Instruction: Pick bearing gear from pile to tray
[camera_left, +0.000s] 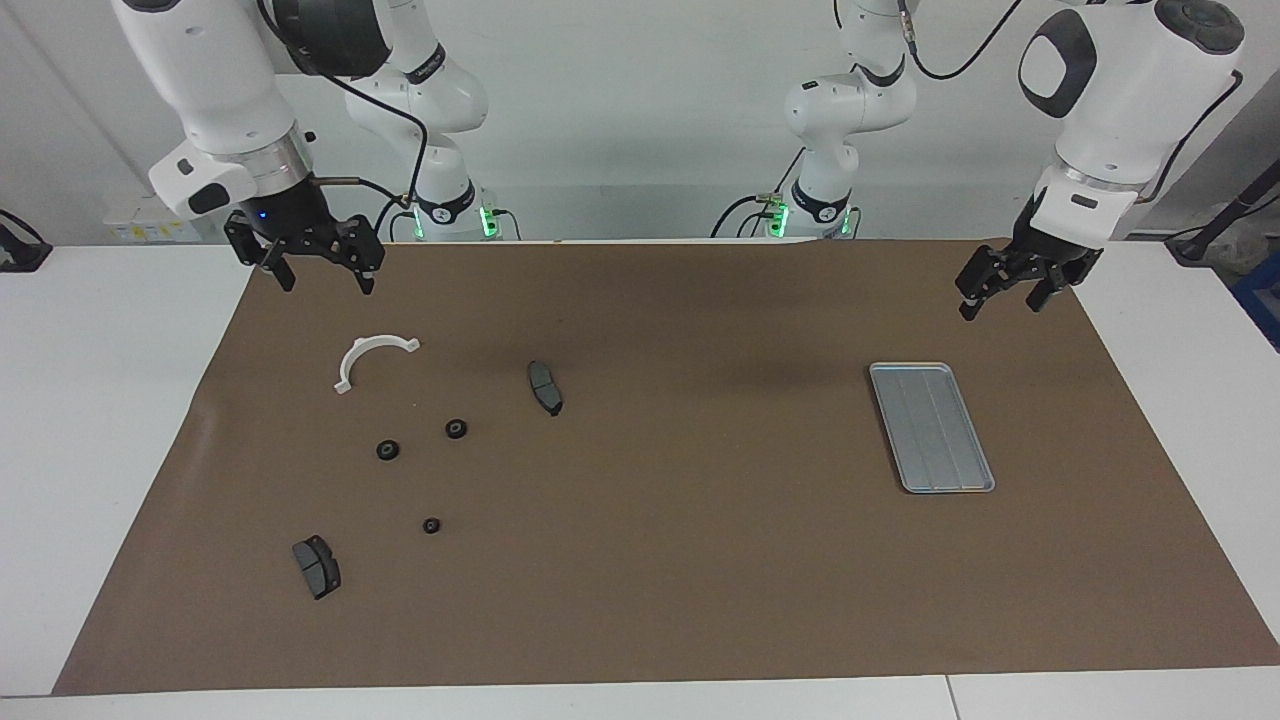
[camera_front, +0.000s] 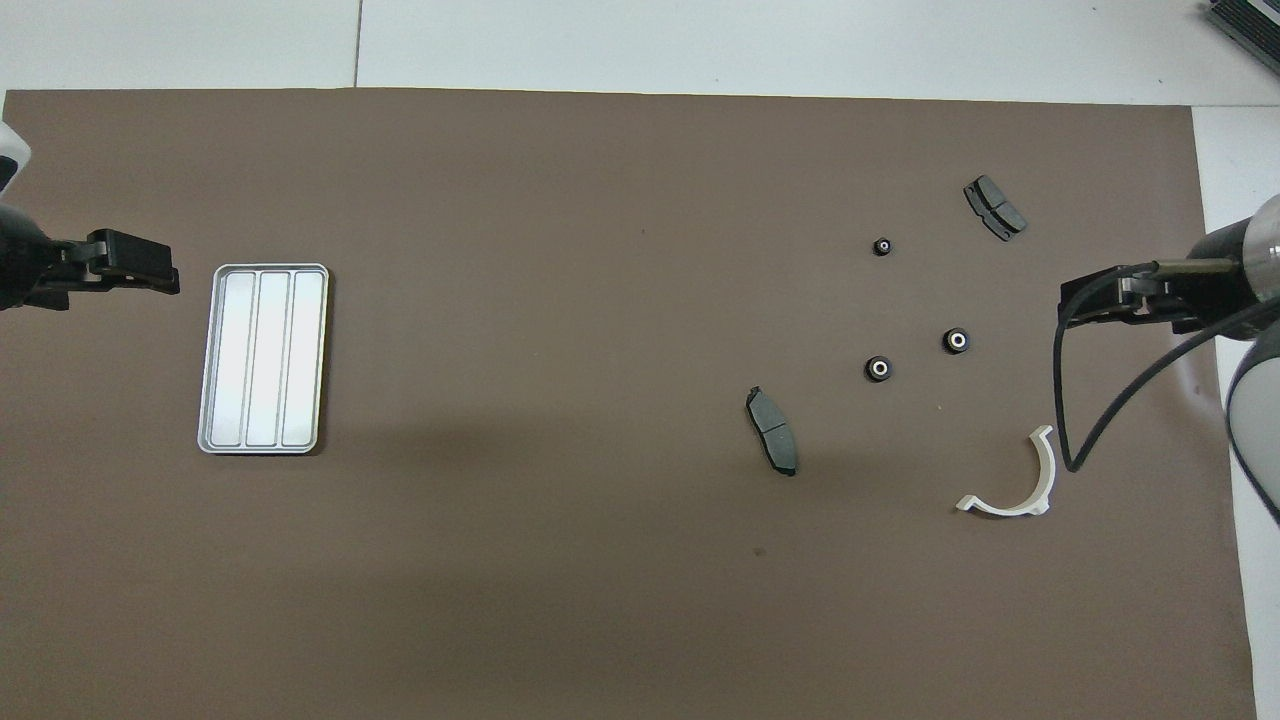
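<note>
The pile lies toward the right arm's end of the brown mat. In it are three small black round gears, two dark grey brake pads and a white arc bracket. My right gripper hangs open and empty above the mat's edge, close to the bracket. The silver tray lies flat with nothing in it toward the left arm's end. Beside the tray my left gripper waits open, raised over the mat.
The brown mat covers most of the white table. Between the pile and the tray there is only bare mat. A black cable loops down from the right wrist over the mat near the bracket.
</note>
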